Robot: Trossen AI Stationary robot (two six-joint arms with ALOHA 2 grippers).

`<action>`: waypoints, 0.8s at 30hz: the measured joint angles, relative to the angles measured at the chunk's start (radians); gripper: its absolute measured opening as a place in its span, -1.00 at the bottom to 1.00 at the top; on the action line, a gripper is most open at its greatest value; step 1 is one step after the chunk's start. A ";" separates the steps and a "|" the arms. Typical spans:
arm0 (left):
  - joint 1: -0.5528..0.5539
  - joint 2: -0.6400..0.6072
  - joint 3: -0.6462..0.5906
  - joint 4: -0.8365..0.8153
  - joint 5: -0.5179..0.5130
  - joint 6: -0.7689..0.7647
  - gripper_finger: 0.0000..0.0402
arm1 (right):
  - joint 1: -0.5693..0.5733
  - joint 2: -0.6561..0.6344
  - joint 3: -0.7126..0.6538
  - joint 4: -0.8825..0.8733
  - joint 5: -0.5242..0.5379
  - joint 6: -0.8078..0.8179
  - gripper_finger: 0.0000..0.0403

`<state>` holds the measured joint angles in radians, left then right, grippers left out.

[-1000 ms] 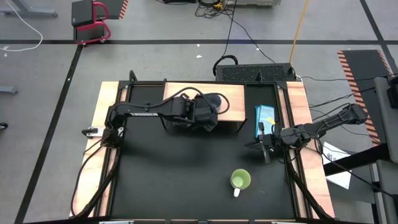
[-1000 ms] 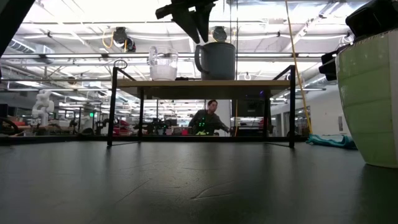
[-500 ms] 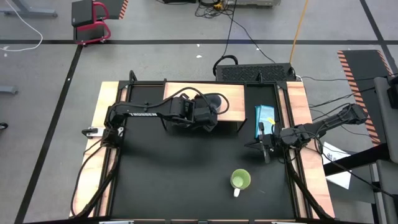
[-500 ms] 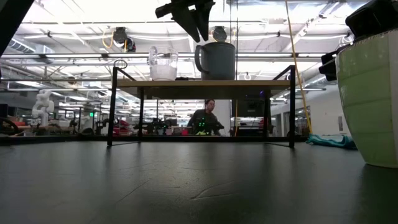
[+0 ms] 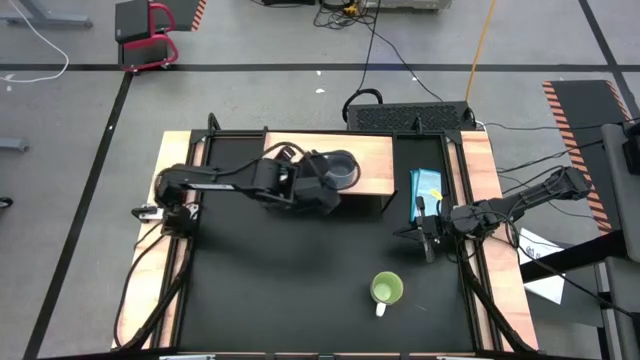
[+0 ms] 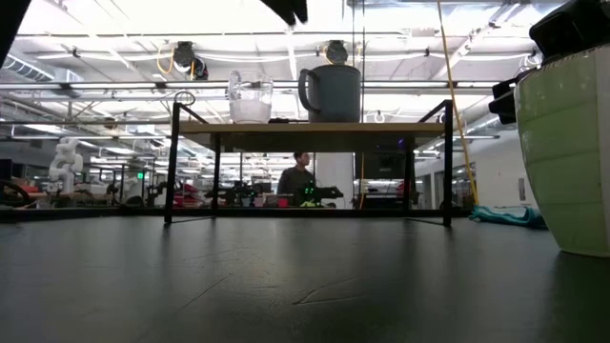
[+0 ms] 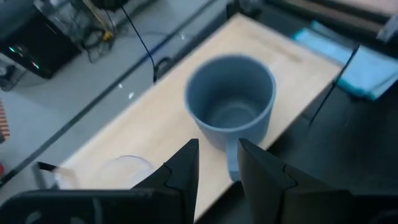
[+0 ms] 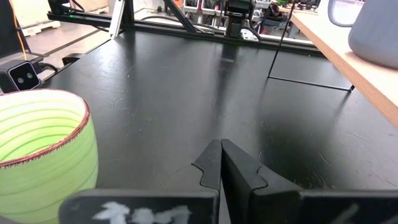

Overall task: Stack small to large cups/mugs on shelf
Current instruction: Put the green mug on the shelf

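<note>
The grey-blue mug (image 5: pixel 344 169) stands upright on the light-wood shelf (image 5: pixel 377 160), its handle toward the table's near side (image 7: pixel 232 163). The clear glass cup (image 6: pixel 251 97) stands on the shelf to the mug's left (image 6: pixel 331 91); my left arm hides it in the high view. My left gripper (image 7: pixel 217 167) is open and empty, above and just in front of the mug, its fingertips (image 6: pixel 292 10) well clear of the rim. The lime-green mug (image 5: pixel 386 290) stands on the black table at the near right. My right gripper (image 5: pixel 425 240) is shut and empty beside it.
A blue cloth (image 5: pixel 427 190) lies right of the shelf. The black mat (image 5: pixel 300 280) in front of the shelf is bare up to the green mug. The shelf's black legs (image 6: pixel 172 162) stand on the mat. A person (image 6: pixel 295 181) shows in the room beyond.
My left gripper has moved only slightly and is still just in front of the grey-blue mug; the mug stays upright on the shelf, now plainly uncovered in the high view. The person in the room behind has stepped left.
</note>
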<state>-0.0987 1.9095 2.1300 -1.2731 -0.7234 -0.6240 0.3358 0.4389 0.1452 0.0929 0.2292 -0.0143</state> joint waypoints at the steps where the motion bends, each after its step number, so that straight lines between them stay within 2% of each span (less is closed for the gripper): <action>1: -0.007 -0.015 0.000 -0.001 -0.015 -0.003 -0.44 | 0.000 0.000 0.000 0.000 0.000 0.000 -1.00; 5: -0.031 -0.077 0.000 -0.004 -0.056 0.000 -0.44 | 0.000 0.000 0.000 0.000 0.000 0.000 -1.00; 14: -0.070 -0.163 0.000 -0.049 -0.071 0.141 -0.44 | 0.000 0.000 0.000 -0.011 0.000 0.000 -1.00; 21: -0.106 -0.200 0.000 -0.094 -0.158 0.194 -0.44 | 0.000 0.000 0.000 -0.019 0.000 0.000 -1.00; 24: -0.133 -0.224 0.001 -0.140 -0.234 0.179 -0.44 | 0.000 0.000 0.000 -0.018 0.000 0.003 -1.00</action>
<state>-0.2320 1.6854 2.1310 -1.4136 -0.9570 -0.4453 0.3355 0.4389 0.1452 0.0746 0.2295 -0.0116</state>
